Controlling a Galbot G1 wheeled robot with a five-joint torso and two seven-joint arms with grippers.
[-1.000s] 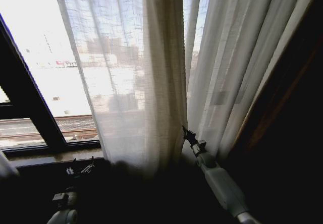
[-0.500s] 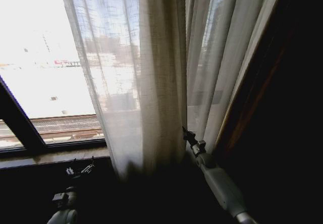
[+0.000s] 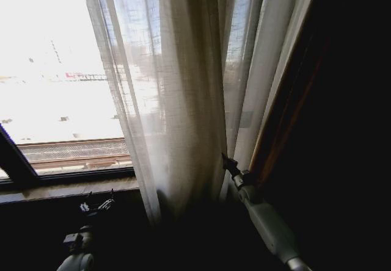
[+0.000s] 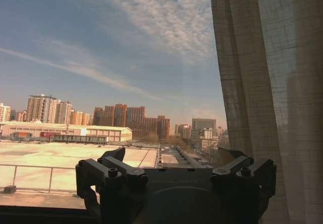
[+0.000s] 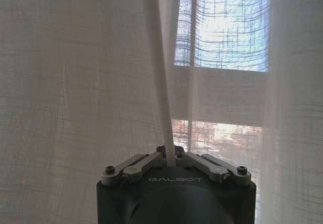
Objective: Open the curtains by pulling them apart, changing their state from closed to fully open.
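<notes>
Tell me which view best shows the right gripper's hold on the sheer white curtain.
The right wrist view: the right gripper is shut on a narrow fold of the sheer white pleated curtain. The head view shows that gripper small at the curtain's edge. The left wrist view shows curtain fabric beside the left gripper.

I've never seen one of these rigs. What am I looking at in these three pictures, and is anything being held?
It is a two-armed wheeled robot at a window. The head view looks down from its head camera: the sheer white curtains hang ahead. The right gripper is at a curtain edge; the right wrist view shows its jaws shut on a fold of fabric. The left gripper sits low by the sill, jaws open, holding nothing; its wrist view looks out through the bare window glass.
</notes>
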